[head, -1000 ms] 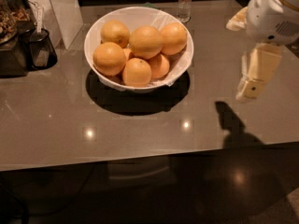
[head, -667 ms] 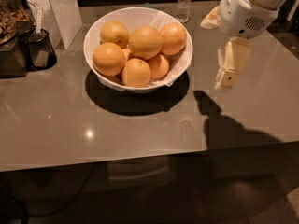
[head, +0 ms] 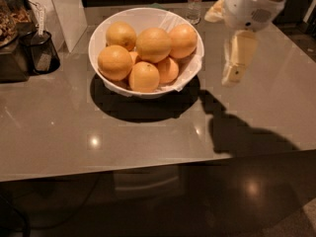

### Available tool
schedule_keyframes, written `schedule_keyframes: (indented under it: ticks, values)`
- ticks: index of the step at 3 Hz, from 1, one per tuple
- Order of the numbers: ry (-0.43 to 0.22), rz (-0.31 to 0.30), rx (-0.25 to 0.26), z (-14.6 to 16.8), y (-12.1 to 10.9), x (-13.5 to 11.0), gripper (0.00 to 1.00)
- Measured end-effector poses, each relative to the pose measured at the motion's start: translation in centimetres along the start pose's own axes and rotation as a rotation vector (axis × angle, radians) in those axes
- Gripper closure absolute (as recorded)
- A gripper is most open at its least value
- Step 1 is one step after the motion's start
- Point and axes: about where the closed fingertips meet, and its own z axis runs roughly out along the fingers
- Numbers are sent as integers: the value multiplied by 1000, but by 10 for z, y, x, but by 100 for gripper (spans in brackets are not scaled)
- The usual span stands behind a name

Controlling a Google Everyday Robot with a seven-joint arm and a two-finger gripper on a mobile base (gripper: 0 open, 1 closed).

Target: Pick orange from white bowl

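The white bowl [head: 94,58], lined with crinkled clear plastic, stands on the grey table and holds several oranges. A large orange [head: 154,44] lies on top in the middle. Other large oranges lie at the right [head: 183,40], back left [head: 121,35], front left [head: 114,62] and front [head: 144,76]. A smaller one [head: 169,69] is half hidden between them. My gripper [head: 236,78] hangs point down from the white wrist, to the right of the bowl and above the table. It is just outside the rim, touches nothing and holds nothing.
A clear water bottle [head: 195,1] stands behind the bowl. At the left are a small dark cup [head: 43,53], a dark appliance [head: 10,48] and a white upright box [head: 66,11]. The table's front edge [head: 148,169] runs across the lower view.
My gripper has moved left, from the table's right side to close beside the bowl's right rim. The bowl and oranges have not moved.
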Motion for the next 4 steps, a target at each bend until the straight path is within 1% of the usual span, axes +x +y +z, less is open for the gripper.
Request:
schedule_keyframes:
  ticks: [1, 2, 3, 4]
  values:
    - [-121, -186, -33, 44, -76, -39, 0]
    - [-113, -189, -4, 46, -91, -32, 0]
    - [-115, -213, 9, 48, -105, -30, 0]
    - [-152, -231, -3, 64, -116, -33, 0]
